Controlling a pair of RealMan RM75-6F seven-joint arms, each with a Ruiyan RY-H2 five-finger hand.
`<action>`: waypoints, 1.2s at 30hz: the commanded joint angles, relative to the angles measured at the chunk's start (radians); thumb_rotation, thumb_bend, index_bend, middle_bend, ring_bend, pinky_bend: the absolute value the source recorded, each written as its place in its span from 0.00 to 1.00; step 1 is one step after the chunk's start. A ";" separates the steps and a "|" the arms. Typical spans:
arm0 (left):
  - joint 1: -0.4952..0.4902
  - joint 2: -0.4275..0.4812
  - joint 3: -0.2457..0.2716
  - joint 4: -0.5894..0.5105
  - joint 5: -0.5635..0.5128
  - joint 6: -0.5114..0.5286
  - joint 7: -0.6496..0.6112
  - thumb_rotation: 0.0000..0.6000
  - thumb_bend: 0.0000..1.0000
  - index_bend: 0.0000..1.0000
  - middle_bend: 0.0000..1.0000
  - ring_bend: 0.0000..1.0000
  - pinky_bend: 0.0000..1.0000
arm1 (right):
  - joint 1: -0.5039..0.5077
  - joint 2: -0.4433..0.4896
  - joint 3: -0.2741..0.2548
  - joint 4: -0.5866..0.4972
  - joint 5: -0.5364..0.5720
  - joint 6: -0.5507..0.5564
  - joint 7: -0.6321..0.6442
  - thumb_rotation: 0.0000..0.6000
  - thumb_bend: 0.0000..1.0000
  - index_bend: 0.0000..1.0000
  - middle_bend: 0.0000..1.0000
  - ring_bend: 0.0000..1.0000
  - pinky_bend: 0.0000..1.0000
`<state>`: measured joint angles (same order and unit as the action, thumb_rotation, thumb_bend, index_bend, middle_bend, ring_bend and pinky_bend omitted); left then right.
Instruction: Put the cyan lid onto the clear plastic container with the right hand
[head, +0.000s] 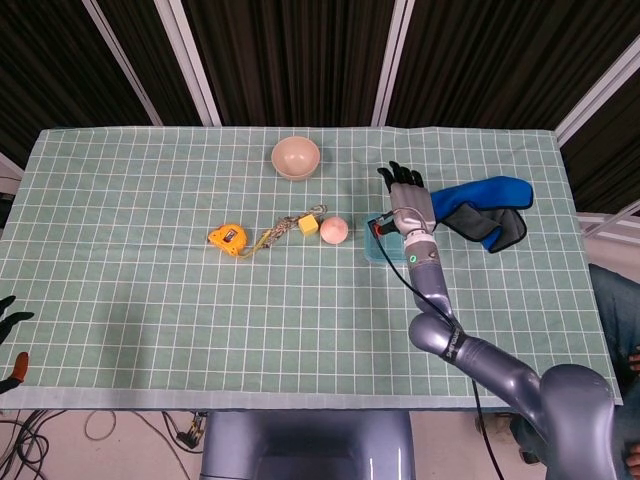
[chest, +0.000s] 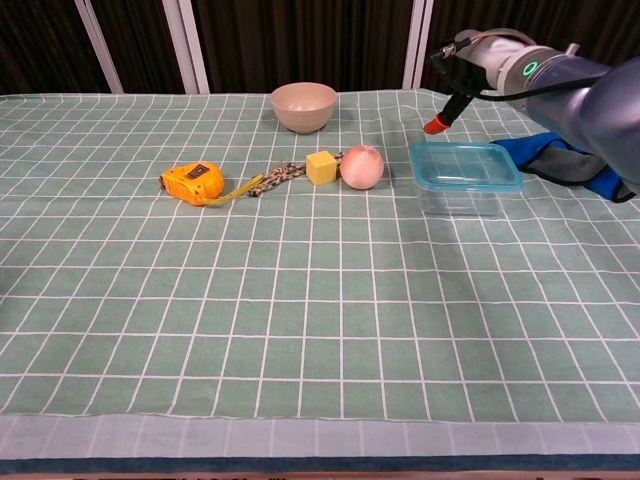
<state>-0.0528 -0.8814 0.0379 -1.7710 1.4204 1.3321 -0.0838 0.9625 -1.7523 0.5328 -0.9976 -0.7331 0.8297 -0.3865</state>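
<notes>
The cyan lid (chest: 465, 164) lies flat on top of the clear plastic container (chest: 458, 198) at the right of the table. In the head view only the left part of the container (head: 377, 246) shows beside my right arm. My right hand (chest: 482, 58) hangs above and behind the container, apart from the lid, fingers spread and holding nothing. Its orange thumb tip points down toward the lid's far left corner. From the head view the right hand (head: 408, 196) shows just beyond the container. My left hand (head: 10, 340) shows at the table's near left edge, its fingers apart.
A peach ball (chest: 362, 167), a yellow cube (chest: 322, 167) on a cord and an orange tape measure (chest: 193, 183) lie in a row left of the container. A beige bowl (chest: 304, 106) stands at the back. A blue and black glove (chest: 565, 160) lies right of the container.
</notes>
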 joint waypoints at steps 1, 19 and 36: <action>0.000 0.000 0.001 0.001 0.002 0.000 0.001 1.00 0.52 0.21 0.00 0.00 0.00 | -0.115 0.141 -0.020 -0.278 -0.053 0.153 0.012 1.00 0.19 0.13 0.04 0.00 0.00; 0.012 -0.022 -0.003 0.048 0.089 0.081 -0.008 1.00 0.52 0.20 0.00 0.00 0.00 | -0.482 0.437 -0.320 -0.847 -0.458 0.569 0.014 1.00 0.18 0.13 0.04 0.00 0.00; 0.019 -0.072 0.000 0.175 0.259 0.220 0.032 1.00 0.51 0.17 0.00 0.00 0.00 | -0.818 0.512 -0.619 -0.758 -0.787 0.847 0.185 1.00 0.18 0.13 0.03 0.00 0.00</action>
<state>-0.0315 -0.9483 0.0347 -1.6036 1.6656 1.5454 -0.0611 0.1701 -1.2504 -0.0686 -1.7772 -1.5112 1.6543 -0.2227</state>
